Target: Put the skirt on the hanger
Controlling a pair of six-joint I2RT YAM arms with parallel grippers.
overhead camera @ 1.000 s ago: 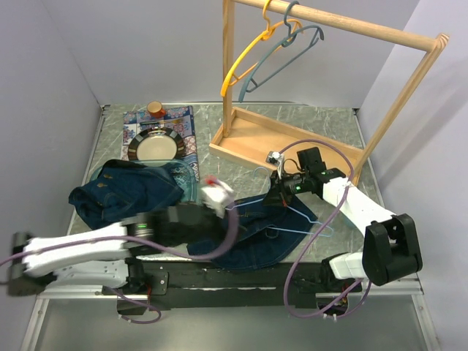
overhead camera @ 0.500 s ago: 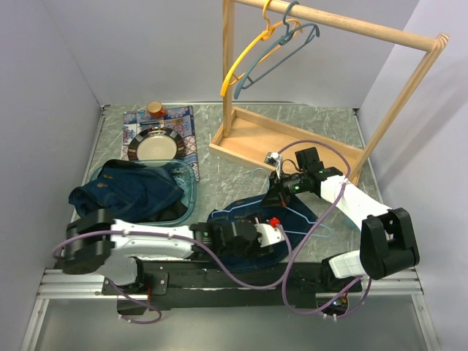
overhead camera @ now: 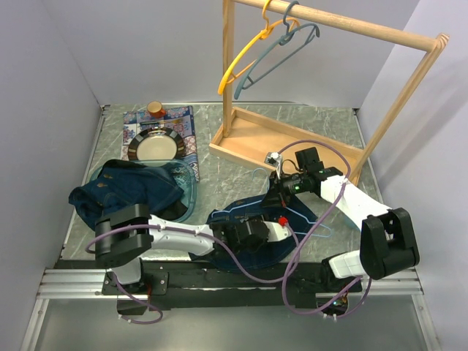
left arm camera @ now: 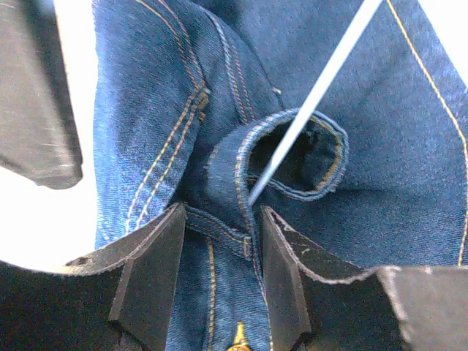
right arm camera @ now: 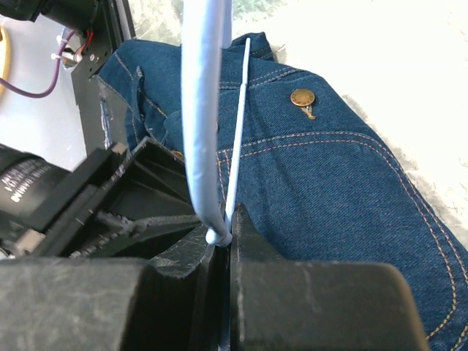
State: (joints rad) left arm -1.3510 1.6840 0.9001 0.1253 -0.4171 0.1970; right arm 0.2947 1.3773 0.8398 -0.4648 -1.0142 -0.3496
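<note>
Far left on the desk (overhead camera: 227,172), a heap of dark denim (overhead camera: 121,191) fills a clear tub (overhead camera: 191,193), with a plate (overhead camera: 155,146) on a patterned mat (overhead camera: 189,142) behind it. My left arm reaches along the near edge to the denim skirt (overhead camera: 252,206), which lies on the desk at front centre.

In the left wrist view, my left tool (left arm camera: 219,234) stands half apart, its fingers (left arm camera: 150,270) either side of a stitched fold at the waistband. Denim fills the gap, but I can't tell whether it is pinched or only straddled. Just above the fold, the thin wire of the light blue hanger (left arm camera: 322,88) runs into a loop of denim (left arm camera: 292,157).

The hanger lies across nearly the skirt's whole width. My right tool (right arm camera: 227,238) is clamped tight on the hanger's wire at the skirt's far edge, near a brass button (right arm camera: 300,97).

Behind, the wooden rack (overhead camera: 344,25) carries a yellow hanger (overhead camera: 241,58) and a grey hanger (overhead camera: 278,62).
</note>
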